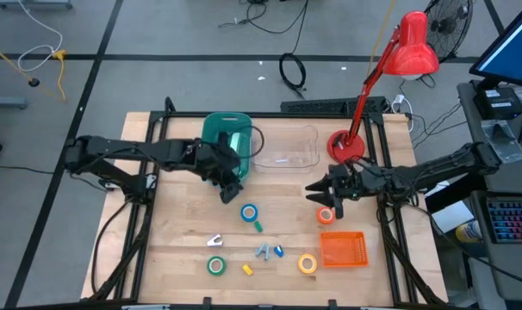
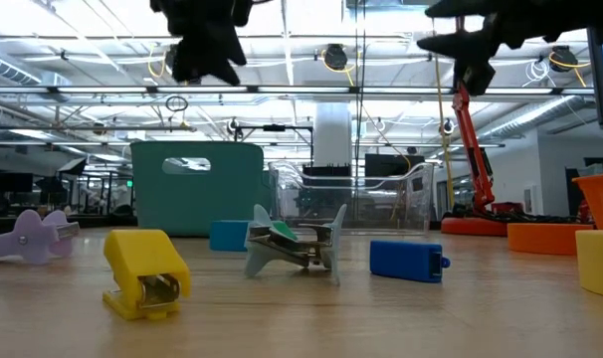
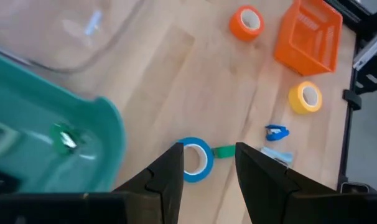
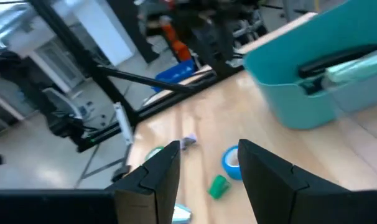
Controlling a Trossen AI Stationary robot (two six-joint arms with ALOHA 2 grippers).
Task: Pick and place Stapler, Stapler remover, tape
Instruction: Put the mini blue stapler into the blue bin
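Observation:
Both grippers hang open above the table and hold nothing. My left gripper (image 1: 230, 189) (image 3: 207, 149) is beside the teal bin (image 1: 226, 142), just above the blue tape roll (image 1: 249, 212) (image 3: 195, 160). My right gripper (image 1: 316, 193) (image 4: 209, 149) hovers near the orange-red tape roll (image 1: 326, 214). The green tape roll (image 1: 215, 265) and the yellow tape roll (image 1: 307, 263) lie flat near the near edge. Small staplers lie flat on the table: green (image 1: 257, 226), blue (image 1: 279, 251), yellow (image 1: 247, 269). A grey staple remover (image 1: 264, 251) and a pale one (image 1: 214, 242) lie there too. A black stapler (image 4: 338, 59) lies in the teal bin.
A clear bin (image 1: 287, 148) stands next to the teal bin at the far side. An orange basket (image 1: 341, 249) sits near the right near corner. A red desk lamp (image 1: 347, 145) stands at the far right. Bare wood shows on the table's left part.

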